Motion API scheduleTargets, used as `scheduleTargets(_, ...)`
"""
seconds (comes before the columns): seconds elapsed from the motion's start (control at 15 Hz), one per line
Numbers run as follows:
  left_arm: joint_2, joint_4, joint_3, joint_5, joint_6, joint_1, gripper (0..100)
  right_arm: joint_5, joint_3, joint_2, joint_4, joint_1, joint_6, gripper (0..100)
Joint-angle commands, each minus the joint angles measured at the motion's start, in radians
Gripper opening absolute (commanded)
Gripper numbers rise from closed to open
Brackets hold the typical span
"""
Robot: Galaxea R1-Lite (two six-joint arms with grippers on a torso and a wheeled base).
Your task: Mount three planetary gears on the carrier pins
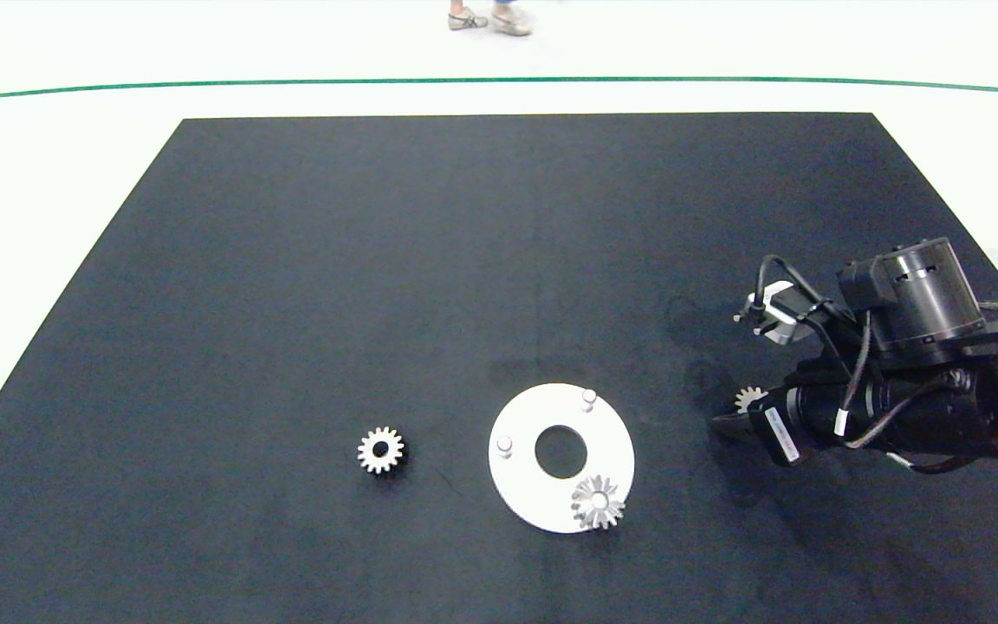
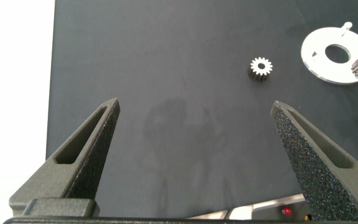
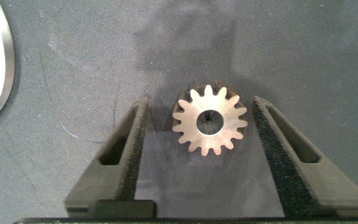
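Right end effector (image 3: 197, 124) low over table (image 1: 291, 260), right of white disc (image 1: 525, 485); fingers spread, straddling gear (image 3: 210, 121), small gaps either side; second gear (image 1: 599, 502) seated on disc's near pin; third gear (image 1: 380, 451) loose left of disc; two pins (image 1: 588, 399) bare; left end effector (image 2: 194, 112) wide, nothing held.

Black table top fills most of the view, flat, matte, with faint smudges near its right side. Pale floor shows around the table top on the left, right and far edges. Thin green line (image 1: 291, 83) runs across the floor beyond the table top's far edge. A person's two shoes (image 1: 490, 19), light-coloured, stand at the top edge past the green line; only the feet show.
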Motion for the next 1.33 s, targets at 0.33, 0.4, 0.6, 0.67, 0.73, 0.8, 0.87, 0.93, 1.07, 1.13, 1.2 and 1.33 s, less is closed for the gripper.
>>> scheduleTargets(0.33,0.001,0.004,0.0,-0.002,0.004,0.0,100,0.01,0.0,0.002,0.001,-0.01,-0.003,52)
scheduleTargets(0.4,0.001,0.003,0.0,-0.002,0.004,0.0,100,0.01,0.0,0.003,0.001,-0.01,-0.003,49)
scheduleTargets(0.6,-0.001,0.003,0.002,-0.002,0.004,0.0,100,0.008,0.0,0.002,0.001,-0.012,-0.005,43)
scheduleTargets(0.67,-0.004,0.004,0.002,-0.002,0.007,0.003,100,0.008,0.0,0.002,0.002,-0.012,-0.005,41)
scheduleTargets(0.73,-0.006,0.004,0.002,-0.002,0.009,0.002,100,0.008,0.001,0.002,0.004,-0.012,-0.005,40)
scheduleTargets(0.8,-0.007,0.004,0.002,-0.002,0.009,0.003,100,0.01,0.0,0.002,0.004,-0.01,-0.005,37)
scheduleTargets(0.87,-0.007,0.004,0.002,-0.002,0.009,0.003,100,0.01,0.001,0.002,0.004,-0.01,-0.005,35)
scheduleTargets(0.93,-0.006,0.004,0.002,-0.002,0.009,0.002,100,0.01,0.001,0.002,0.004,-0.01,-0.005,34)
scheduleTargets(1.07,-0.006,0.004,0.002,-0.002,0.009,0.002,100,0.008,0.003,0.002,0.004,-0.012,-0.005,29)
scheduleTargets(1.13,-0.006,0.004,0.002,-0.002,0.01,0.002,100,0.008,0.004,0.0,0.004,-0.012,-0.008,28)
scheduleTargets(1.2,-0.006,0.004,0.002,-0.002,0.01,0.0,100,0.008,0.006,0.0,0.005,-0.013,-0.015,25)
scheduleTargets(1.33,-0.006,0.004,0.002,-0.002,0.01,0.002,100,0.008,0.004,0.002,0.005,-0.02,-0.023,22)
